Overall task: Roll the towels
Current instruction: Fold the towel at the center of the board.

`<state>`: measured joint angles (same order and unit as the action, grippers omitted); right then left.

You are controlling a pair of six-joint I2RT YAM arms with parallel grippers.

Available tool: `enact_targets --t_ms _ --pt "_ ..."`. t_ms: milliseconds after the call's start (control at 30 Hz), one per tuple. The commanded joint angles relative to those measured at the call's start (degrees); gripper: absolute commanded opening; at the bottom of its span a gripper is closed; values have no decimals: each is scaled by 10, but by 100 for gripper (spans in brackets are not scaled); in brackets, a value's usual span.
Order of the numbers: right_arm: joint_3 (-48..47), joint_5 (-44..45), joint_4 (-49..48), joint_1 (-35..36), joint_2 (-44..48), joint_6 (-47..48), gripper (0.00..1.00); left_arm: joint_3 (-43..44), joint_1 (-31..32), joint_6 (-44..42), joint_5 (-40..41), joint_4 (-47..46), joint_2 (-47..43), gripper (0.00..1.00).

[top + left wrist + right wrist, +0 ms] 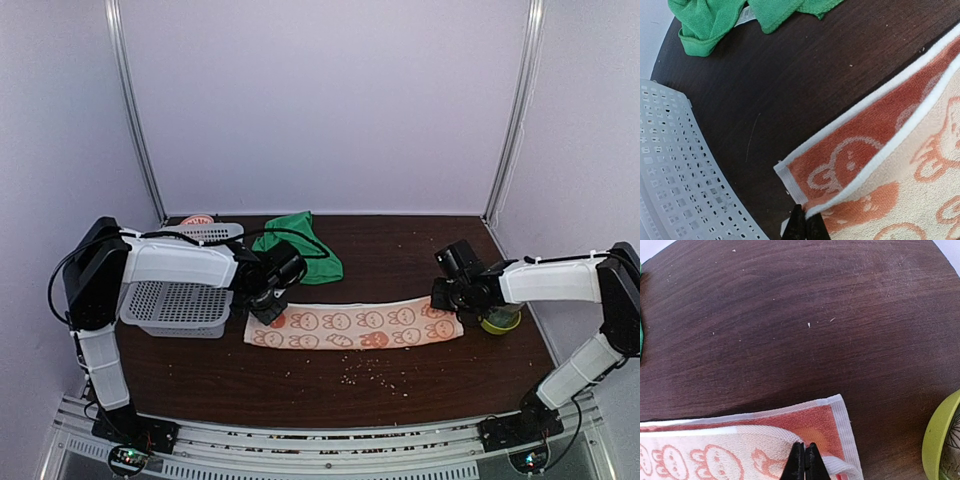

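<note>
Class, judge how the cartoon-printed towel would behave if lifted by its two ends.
Probably floppy: the printed towel lies folded, and its upper layer curls where the right gripper pinches it. It would likely sag in the middle. Its terry texture suggests it won't easily slip from the left gripper.

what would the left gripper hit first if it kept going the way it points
The printed towel: the left gripper is shut on its folded edge, so it would likely press that into the table; depth is unclear.

Robot lab test cell, plain white walls, metal corner posts, dark table, aluminium mounting rail
</note>
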<state>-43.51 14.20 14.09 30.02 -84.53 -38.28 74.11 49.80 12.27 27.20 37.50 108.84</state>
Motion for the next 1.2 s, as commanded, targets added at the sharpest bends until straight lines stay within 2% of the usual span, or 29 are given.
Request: enact_targets --t_ms 0,367,833,1167 --pt "-9 -11 0 -11 -17 11 0 22 -3 -7 -13 0 22 0" --pt "-9 -19 1 -18 -35 16 0 24 -6 1 -11 12 35 0" --pt "-22 -6 31 -18 28 18 0 9 -6 3 9 31 -30 0" --pt "-47 -11 19 -24 -15 27 0 30 -19 -4 8 30 2 0"
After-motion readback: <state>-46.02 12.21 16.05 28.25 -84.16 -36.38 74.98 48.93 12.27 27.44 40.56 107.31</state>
